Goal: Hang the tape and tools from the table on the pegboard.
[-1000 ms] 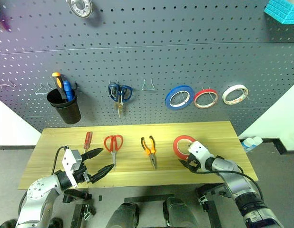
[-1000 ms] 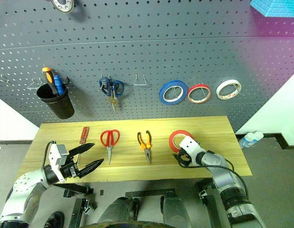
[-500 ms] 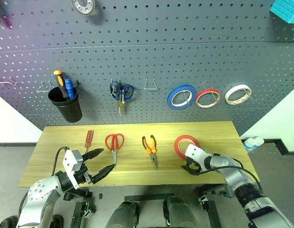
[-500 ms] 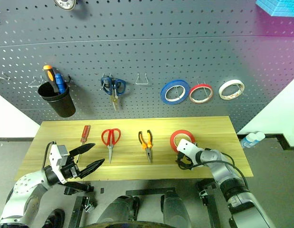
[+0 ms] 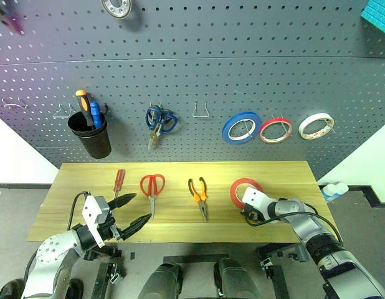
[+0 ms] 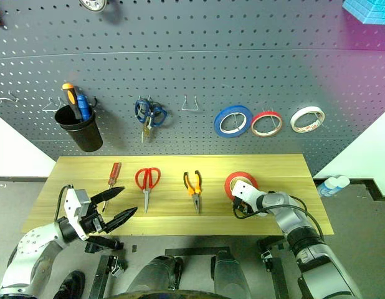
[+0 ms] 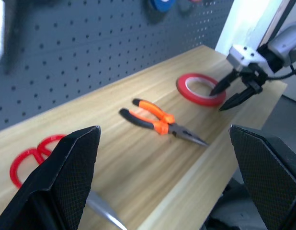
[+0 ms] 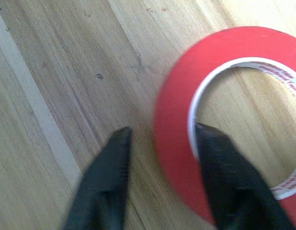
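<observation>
Right gripper (image 8: 160,184) has just closed from wide toward the red tape's (image 8: 224,110) six o'clock rim, not yet clenched; lifting comes next.

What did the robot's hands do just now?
The right gripper tipped down onto the red tape; its fingers now straddle the ring's near rim, not yet clamped. The left gripper stayed open and still; screwdriver, red scissors and pliers stayed put.

On the tabletop (image 5: 180,215), left to right across mid-frame, lie the screwdriver (image 5: 118,182), scissors (image 5: 151,189), pliers (image 5: 198,196) and tape (image 5: 242,190). Behind it stands the pegboard (image 5: 192,68). The right claw (image 5: 251,217) straddles the tape's near rim; the left claw (image 5: 134,212) sits lower left.
</observation>
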You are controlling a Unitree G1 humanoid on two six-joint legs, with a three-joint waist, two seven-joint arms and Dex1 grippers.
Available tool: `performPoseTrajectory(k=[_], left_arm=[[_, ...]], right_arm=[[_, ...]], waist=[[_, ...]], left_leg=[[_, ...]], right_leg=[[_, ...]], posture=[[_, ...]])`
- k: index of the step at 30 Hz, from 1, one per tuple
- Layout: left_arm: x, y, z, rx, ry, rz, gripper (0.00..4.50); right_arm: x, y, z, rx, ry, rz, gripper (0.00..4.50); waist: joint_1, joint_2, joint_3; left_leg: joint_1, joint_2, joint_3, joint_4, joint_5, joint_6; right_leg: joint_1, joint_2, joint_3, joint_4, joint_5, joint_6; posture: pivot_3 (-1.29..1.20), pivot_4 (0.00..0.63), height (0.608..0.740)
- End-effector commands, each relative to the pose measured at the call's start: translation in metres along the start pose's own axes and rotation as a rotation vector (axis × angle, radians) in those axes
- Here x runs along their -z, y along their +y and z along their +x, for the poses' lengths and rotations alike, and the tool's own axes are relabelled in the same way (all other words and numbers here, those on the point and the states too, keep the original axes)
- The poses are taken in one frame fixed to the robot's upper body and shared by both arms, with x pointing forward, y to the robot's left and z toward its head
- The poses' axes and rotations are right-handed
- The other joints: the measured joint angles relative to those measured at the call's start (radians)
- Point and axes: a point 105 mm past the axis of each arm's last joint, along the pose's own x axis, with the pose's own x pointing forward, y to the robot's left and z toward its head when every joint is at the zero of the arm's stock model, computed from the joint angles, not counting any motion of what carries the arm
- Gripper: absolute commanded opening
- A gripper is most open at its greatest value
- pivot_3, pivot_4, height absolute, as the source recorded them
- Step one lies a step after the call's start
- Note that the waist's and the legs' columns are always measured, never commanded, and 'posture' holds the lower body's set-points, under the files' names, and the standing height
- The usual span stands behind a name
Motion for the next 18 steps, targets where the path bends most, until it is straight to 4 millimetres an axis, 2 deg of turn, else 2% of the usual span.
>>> performPoseTrajectory(k=[1,9,13,18], left_arm=[[-0.013,0.002,0.001,-0.006,-0.024,0.03,4.5],[-0.018,0.004,0.004,-0.016,-0.029,0.032,4.5],[-0.026,0.005,0.005,-0.021,-0.044,0.03,4.5],[-0.037,0.008,0.009,-0.029,-0.065,0.023,4.5]], right_arm=[[0.011,0.007,0.001,-0.025,0.047,0.011,0.7],[0.004,0.0,0.001,0.014,0.0,0.009,0.67],[-0.019,-0.005,-0.005,0.078,-0.224,0.111,0.67],[-0.023,0.002,-0.025,0.107,-0.435,0.211,0.67]], waist=[[0.0,0.0,0.0],[0.0,0.0,0.0],[0.0,0.0,0.0],[0.0,0.001,0.0]], left_leg=[[0.0,0.0,0.0,0.0,0.0,0.0],[0.0,0.0,0.0,0.0,0.0,0.0],[0.0,0.0,0.0,0.0,0.0,0.0],[-0.001,0.0,0.0,-0.001,0.0,0.0]], right_leg=[[0.0,0.0,0.0,0.0,0.0,0.0],[0.0,0.0,0.0,0.0,0.0,0.0],[-0.001,0.0,0.0,0.0,0.0,0.0],[-0.001,0.0,0.0,0.0,0.0,0.0]], posture=[[0.0,0.137,0.74],[0.0,0.128,0.74],[0.0,0.13,0.74],[-0.02,0.131,0.74]])
